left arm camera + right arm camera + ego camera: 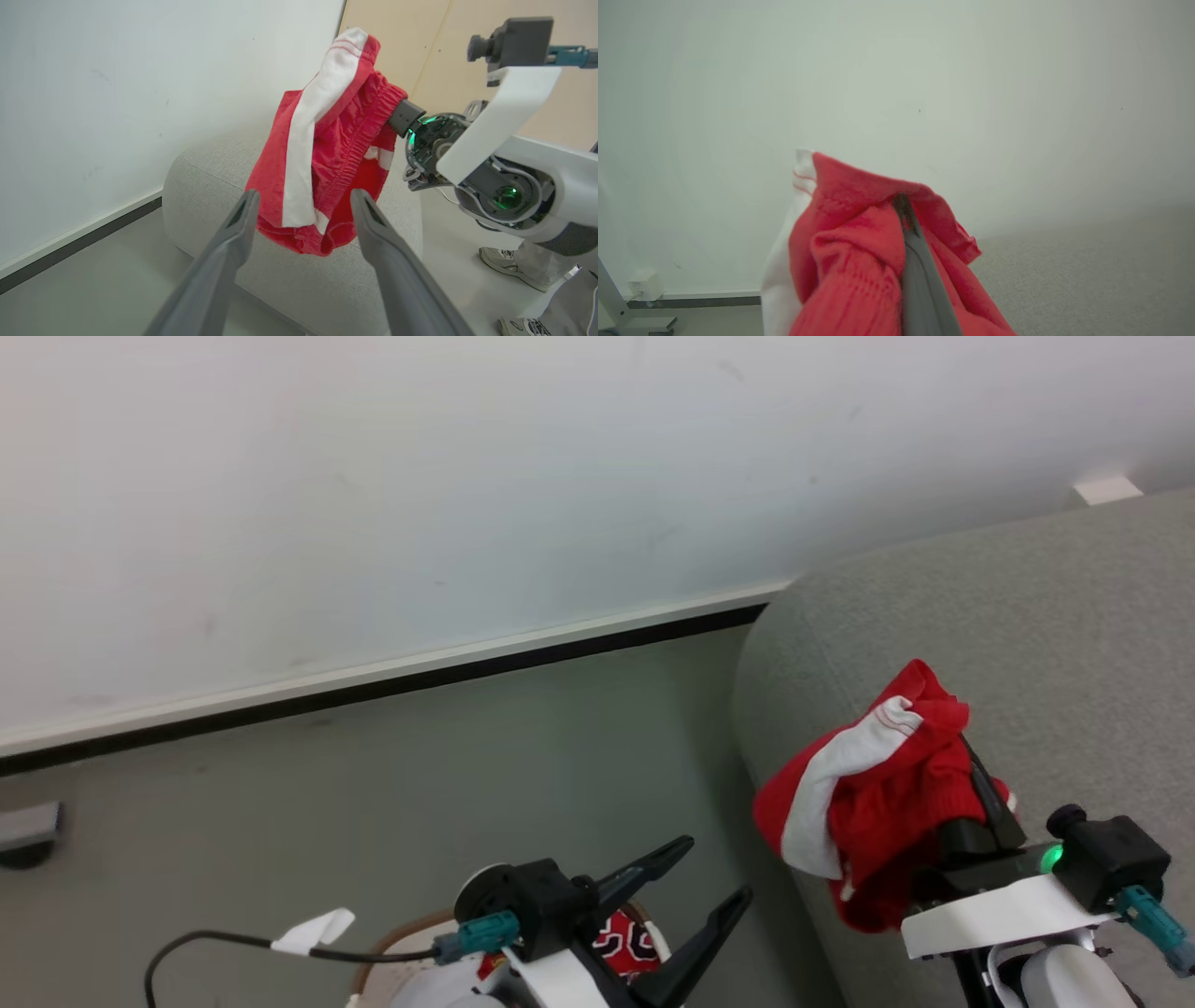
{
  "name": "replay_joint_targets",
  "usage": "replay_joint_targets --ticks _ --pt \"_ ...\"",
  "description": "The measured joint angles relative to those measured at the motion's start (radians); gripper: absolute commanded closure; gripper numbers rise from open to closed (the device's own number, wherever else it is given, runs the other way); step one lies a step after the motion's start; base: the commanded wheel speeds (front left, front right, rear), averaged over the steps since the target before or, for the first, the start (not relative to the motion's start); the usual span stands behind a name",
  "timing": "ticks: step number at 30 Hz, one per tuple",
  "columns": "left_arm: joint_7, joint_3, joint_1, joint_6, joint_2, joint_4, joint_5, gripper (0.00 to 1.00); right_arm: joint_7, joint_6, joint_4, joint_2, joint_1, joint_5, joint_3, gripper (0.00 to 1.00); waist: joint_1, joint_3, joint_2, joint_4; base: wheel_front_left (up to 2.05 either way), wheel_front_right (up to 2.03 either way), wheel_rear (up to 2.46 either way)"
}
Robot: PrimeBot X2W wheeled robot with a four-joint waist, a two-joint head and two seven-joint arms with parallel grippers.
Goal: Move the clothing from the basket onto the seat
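Because the right gripper [978, 782] has its two fingers [920, 280] pressed together on a bunch of the red clothing [868, 793], the cloth hangs from it over the edge of the grey seat [1027, 635]. It looks soft, light and floppy, so a pinch on a thick fold should hold best. The left gripper [716, 870] is spread wide, holding nothing, above the basket [397, 938], where another red jersey [627, 941] lies.

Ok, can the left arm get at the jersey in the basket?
Probably yes: the left gripper, jaws open and empty, hangs over the basket, where the jersey lies uncovered.
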Motion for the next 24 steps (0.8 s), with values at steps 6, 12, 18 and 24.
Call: replay_joint_targets --ticks 6,12,18,24 --pt "-0.009 0.001 -0.007 0.008 0.005 -0.001 0.021 0.0 0.0 0.0 -0.062 -0.009 0.034 -0.023 -0.064 1.0 -0.0001 0.017 0.0 -0.11 0.0 0.0 0.0" --pt "-0.016 0.006 -0.014 0.013 0.004 0.02 0.046 0.0 0.0 0.0 -0.093 -0.013 0.074 -0.03 -0.09 1.0 -0.0001 0.028 0.0 -0.191 0.0 0.0 0.0" --pt "-0.019 0.007 -0.02 0.009 -0.007 0.031 0.056 0.0 0.0 0.0 -0.105 -0.012 0.087 -0.031 -0.097 1.0 -0.0001 0.037 0.0 -0.218 0.0 0.0 0.0" --pt "-0.022 0.009 -0.032 0.005 -0.008 0.036 0.064 0.0 0.0 0.0 -0.114 -0.01 0.069 0.004 -0.097 1.0 -0.0001 0.051 0.0 -0.209 0.0 0.0 0.0"
